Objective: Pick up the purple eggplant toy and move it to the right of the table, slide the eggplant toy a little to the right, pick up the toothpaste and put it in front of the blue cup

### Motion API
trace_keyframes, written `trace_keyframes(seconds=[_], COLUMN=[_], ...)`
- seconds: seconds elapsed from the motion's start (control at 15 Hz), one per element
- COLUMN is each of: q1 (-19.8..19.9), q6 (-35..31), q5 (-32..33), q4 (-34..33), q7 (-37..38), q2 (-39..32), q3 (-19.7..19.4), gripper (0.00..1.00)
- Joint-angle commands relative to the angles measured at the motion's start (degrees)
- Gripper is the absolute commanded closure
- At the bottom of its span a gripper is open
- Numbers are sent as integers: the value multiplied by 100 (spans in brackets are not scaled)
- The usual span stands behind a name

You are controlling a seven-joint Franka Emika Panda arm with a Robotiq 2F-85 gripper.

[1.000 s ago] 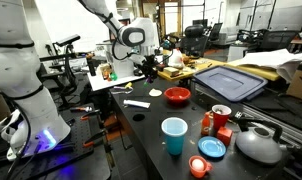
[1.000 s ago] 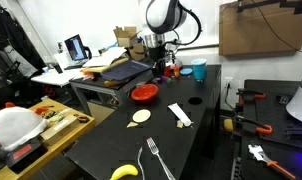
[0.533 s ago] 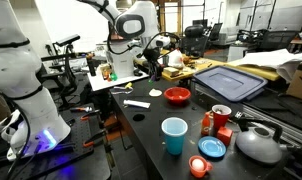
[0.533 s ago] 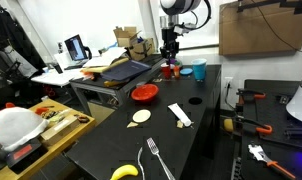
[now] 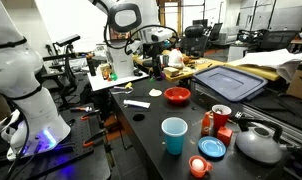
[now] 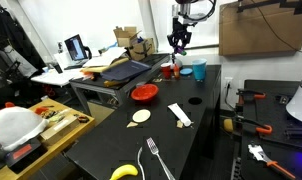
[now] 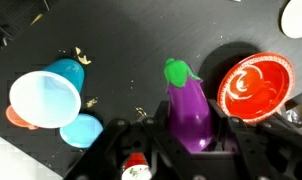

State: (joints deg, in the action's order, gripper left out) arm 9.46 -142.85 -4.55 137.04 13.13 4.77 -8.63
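Now the tool (image 6: 179, 42) is rising well clear of the long black tabletop (image 6: 101, 150), having hung lower a moment ago, and is clamping the glossy purple plastic eggplant toy (image 7: 188, 108) aloft between the tall light-blue plastic cup (image 7: 46, 95) and the red bowl, so the rightward carry is likely beginning

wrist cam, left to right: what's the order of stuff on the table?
blue cup → purple eggplant toy → red bowl. The small blue dish is left out because it overlaps the cup's span.
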Motion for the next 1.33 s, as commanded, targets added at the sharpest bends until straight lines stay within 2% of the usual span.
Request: trace_keyframes(seconds=[0.0,0.53,1.27], q1=[193,374,-187], q6=[-171,-619,-488], q5=[127,362,487], q4=[297,15,-1267], q7=[714,1534,2217], q2=[299,-635,-2667], q3=[-76,-170,-559], gripper=[83,83,83])
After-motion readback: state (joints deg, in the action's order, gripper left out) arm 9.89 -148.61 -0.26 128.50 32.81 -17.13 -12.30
